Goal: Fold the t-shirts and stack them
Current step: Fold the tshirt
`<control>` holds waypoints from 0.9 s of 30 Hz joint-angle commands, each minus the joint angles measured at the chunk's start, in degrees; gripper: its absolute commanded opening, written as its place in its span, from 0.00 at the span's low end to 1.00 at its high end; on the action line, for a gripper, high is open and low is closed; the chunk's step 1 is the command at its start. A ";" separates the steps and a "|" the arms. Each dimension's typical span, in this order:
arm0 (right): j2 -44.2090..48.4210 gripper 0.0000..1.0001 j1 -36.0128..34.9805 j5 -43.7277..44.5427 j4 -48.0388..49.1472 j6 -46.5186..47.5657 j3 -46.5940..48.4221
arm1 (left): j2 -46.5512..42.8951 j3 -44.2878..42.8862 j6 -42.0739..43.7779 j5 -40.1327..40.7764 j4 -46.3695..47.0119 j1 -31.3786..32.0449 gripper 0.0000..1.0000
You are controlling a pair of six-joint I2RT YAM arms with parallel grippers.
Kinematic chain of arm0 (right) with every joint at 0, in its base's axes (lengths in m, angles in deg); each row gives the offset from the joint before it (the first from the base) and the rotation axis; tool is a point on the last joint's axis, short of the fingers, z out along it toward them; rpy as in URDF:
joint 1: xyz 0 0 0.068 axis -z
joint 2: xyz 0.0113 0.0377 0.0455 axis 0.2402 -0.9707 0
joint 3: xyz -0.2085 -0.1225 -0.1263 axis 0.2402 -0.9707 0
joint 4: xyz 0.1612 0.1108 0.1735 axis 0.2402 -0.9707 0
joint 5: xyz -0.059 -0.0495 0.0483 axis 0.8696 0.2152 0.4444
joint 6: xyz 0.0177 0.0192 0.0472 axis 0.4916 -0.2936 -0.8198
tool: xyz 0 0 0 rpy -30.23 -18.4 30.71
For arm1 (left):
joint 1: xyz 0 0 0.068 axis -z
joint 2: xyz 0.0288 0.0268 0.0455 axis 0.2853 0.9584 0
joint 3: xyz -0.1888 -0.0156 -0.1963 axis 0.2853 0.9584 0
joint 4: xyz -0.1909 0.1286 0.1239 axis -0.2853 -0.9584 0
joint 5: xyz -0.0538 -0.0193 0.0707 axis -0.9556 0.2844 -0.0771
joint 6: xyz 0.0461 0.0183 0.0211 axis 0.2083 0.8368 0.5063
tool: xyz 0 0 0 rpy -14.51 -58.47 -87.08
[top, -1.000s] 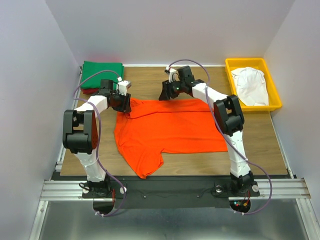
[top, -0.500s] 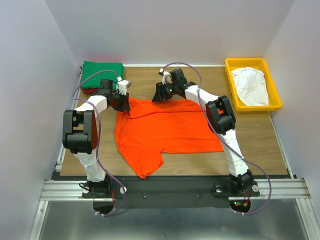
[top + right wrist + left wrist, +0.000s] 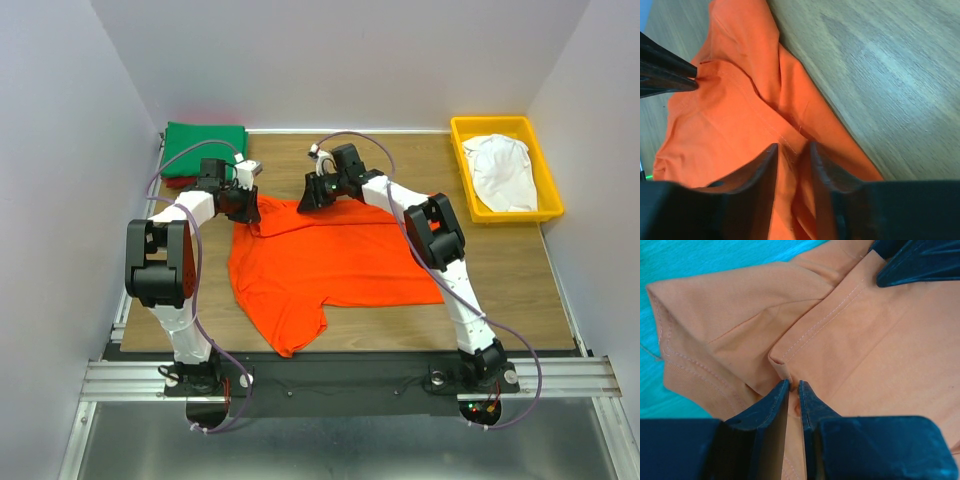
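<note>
The bright orange t-shirt (image 3: pixel 340 260) lies spread on the wooden table, one sleeve hanging toward the near edge. My left gripper (image 3: pixel 258 215) sits at its far left corner. In the left wrist view that gripper (image 3: pixel 794 385) is shut on a small fold of the orange shirt (image 3: pixel 865 340) by a stitched seam. My right gripper (image 3: pixel 303 200) is at the far edge close by. Seen from the right wrist, this gripper (image 3: pixel 792 146) straddles a ridge of orange cloth (image 3: pixel 730 120), its jaws still apart. A folded green t-shirt (image 3: pixel 205 148) lies on a dark red one (image 3: pixel 178 182) at the far left.
A yellow tray (image 3: pixel 505 122) at the far right holds a crumpled white t-shirt (image 3: pixel 500 170). Bare wood (image 3: pixel 500 270) shows right of the orange shirt. White walls close in the table on three sides.
The right gripper slid left along the shirt's far edge toward the left gripper, and its jaws narrowed. The left gripper closed on the cloth and stayed in place.
</note>
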 commanded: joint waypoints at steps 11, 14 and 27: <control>8.10 0.07 -0.67 -3.17 2.12 1.95 -4.29 | -4.14 0.39 2.18 -2.37 0.85 -1.20 0.00; 10.46 0.06 -0.58 -4.66 2.12 2.47 -7.01 | -5.89 2.06 3.67 -3.16 0.94 -1.47 0.00; 17.86 0.11 -2.08 -11.43 2.12 7.92 -22.13 | -12.05 10.76 19.39 -5.00 -3.71 -1.56 0.05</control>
